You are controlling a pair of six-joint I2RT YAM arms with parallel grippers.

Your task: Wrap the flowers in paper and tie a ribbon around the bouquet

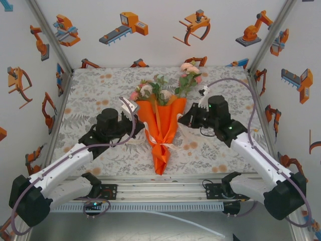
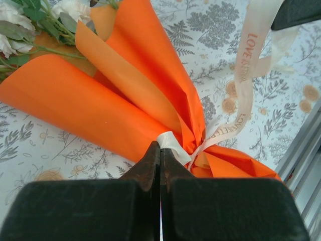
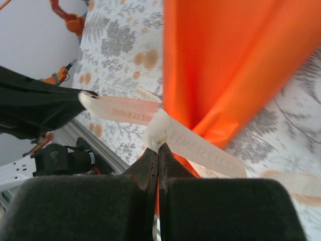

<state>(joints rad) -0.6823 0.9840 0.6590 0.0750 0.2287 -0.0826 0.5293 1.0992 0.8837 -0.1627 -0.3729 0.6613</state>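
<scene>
**1. Left side.** The left pincer (image 2: 160, 150) is fully closed, and its jaws meet with no gap. Its tips sit above the worktop, beside the left edge of the cone. They appear to pinch a loose length of the ribbon (image 2: 246, 60), away from where it bands the paper (image 2: 65, 100).

**2. Centre.** The bouquet (image 1: 161, 108) lies flat on the worktop (image 1: 100, 90), between the two arms. The flowers (image 1: 150, 90) point to the far edge and the narrow paper tail points toward the arm bases. The ribbon is wrapped round the neck, low on the cone. One printed tail runs from the neck toward the right arm. Whether the knot is complete cannot be told.

**3. Right side.** The right pincer (image 3: 158, 150) is likewise closed tight. Its tips nip a length of ribbon well away from the neck, with orange paper directly behind.

**4. Handling (judgement).**
- Ribbon: it is thin, soft and probably slippery. Grip it flat across its width, close to the neck, and pull both tails evenly. A one-sided pull would likely drag the light bouquet across the worktop.
- Paper: it is light and creases readily, and it may unroll or tear. Take hold only at the banded neck.
- Flowers: the blooms and thin stems crush easily. Do not grip them.
</scene>
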